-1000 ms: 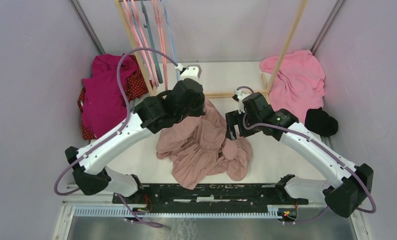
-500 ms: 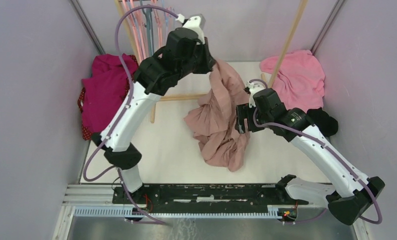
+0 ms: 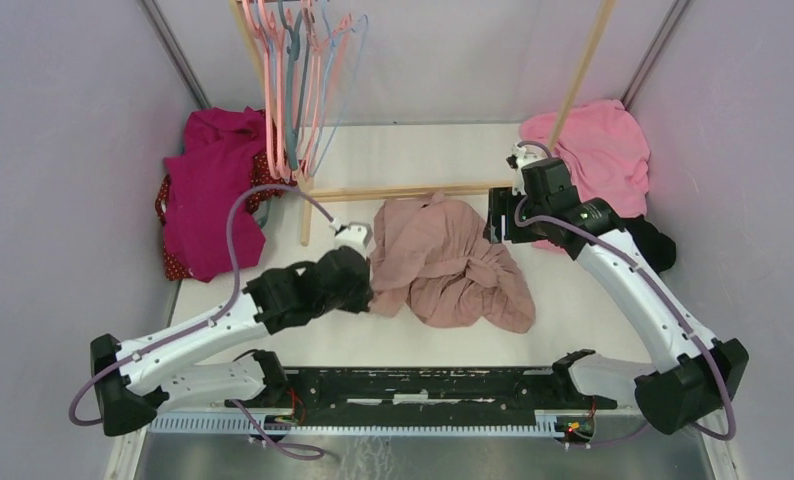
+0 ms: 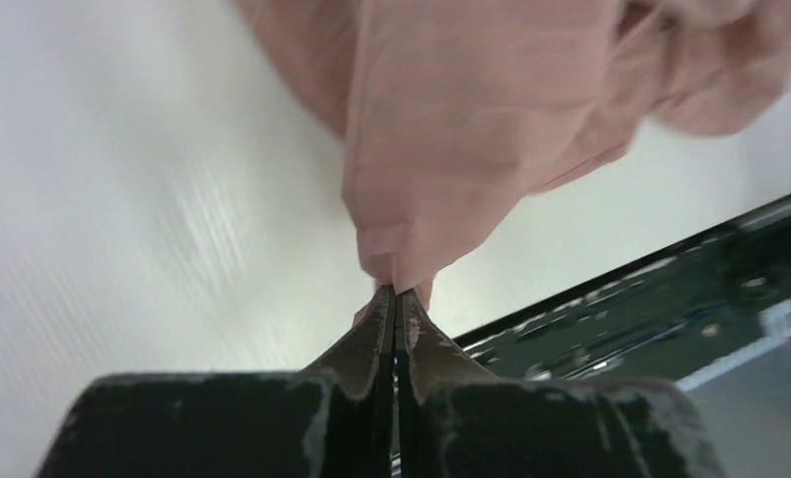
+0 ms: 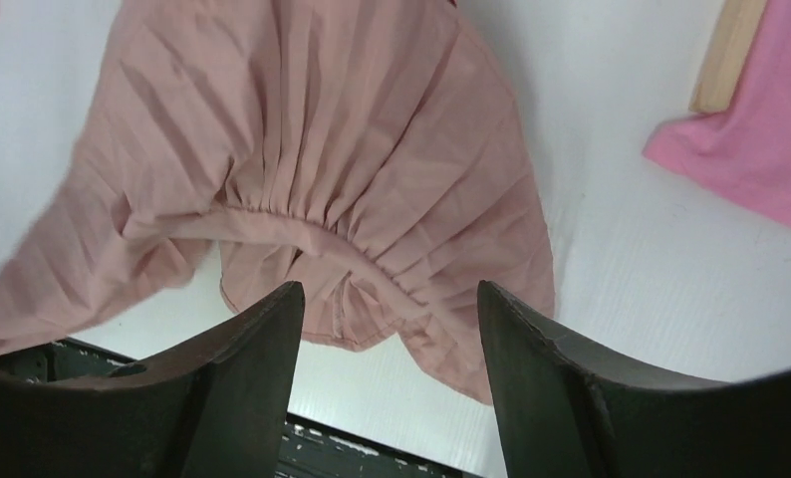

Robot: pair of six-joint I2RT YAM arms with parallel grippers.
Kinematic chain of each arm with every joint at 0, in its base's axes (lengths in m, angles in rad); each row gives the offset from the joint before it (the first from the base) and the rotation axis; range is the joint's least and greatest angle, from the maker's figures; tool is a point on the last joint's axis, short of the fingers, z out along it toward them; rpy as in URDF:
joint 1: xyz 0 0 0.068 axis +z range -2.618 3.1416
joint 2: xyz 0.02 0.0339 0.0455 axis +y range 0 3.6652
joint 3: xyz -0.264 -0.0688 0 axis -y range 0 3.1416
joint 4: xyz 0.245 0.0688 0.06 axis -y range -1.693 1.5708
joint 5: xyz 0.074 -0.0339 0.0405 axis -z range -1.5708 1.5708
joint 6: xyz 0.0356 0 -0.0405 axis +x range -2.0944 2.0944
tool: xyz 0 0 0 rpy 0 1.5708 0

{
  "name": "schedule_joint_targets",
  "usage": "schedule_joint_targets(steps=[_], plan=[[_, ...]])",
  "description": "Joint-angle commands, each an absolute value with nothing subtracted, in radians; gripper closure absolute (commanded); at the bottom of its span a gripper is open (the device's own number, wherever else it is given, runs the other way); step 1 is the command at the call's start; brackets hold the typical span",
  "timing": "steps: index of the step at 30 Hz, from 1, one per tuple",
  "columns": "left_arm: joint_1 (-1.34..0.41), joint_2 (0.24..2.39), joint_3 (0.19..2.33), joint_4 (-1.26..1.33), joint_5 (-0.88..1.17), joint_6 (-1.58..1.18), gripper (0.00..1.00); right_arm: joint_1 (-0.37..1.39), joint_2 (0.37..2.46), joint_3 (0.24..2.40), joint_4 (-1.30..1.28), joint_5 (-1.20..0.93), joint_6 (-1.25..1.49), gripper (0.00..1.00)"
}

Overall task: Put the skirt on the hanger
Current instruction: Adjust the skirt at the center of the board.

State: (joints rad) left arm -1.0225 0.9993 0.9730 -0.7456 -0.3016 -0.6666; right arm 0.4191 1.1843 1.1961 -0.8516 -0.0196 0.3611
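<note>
Pinches a skirt (image 3: 443,262) edge with left gripper (image 4: 395,291), fingers pressed together, probably for spreading. Leaves skirt heaped on table (image 3: 413,160) near hangers (image 3: 298,80). Holds right gripper (image 5: 390,299) wide, empty, facing waistband (image 5: 312,234), likely for a second grip.

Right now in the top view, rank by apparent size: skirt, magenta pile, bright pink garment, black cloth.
1. The skirt and the magenta pile: look alike, no ranking.
2. The bright pink garment, partly hidden.
3. The black cloth, partly hidden.

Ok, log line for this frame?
left tool: shut on skirt edge | right tool: open, over skirt waistband | skirt: heaped on table | hangers: on rack
</note>
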Motion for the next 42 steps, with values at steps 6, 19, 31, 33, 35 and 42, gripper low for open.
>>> schedule_joint_targets(steps=[6, 19, 31, 33, 35, 42], plan=[[-1.069, 0.906, 0.611, -0.665, -0.368, -0.972, 0.96, 0.393, 1.384, 1.183, -0.588, -0.192, 0.353, 0.2], [-1.069, 1.071, 0.649, -0.575, -0.353, -0.921, 0.67, 0.421, 1.631, 1.347, -0.501, -0.301, 0.245, 0.05], [-1.068, 1.081, 0.781, -0.6, -0.375, -0.819, 0.63, 0.48, 1.679, 1.285, -0.511, -0.236, 0.247, 0.16], [-1.068, 1.077, 0.785, -0.587, -0.374, -0.823, 0.63, 0.485, 1.676, 1.277, -0.513, -0.21, 0.245, 0.23], [-1.068, 1.072, 0.782, -0.569, -0.368, -0.827, 0.63, 0.492, 1.666, 1.271, -0.519, -0.189, 0.25, 0.39], [-1.068, 1.065, 0.778, -0.568, -0.376, -0.828, 0.64, 0.514, 1.53, 1.154, -0.527, -0.139, 0.276, 0.98]])
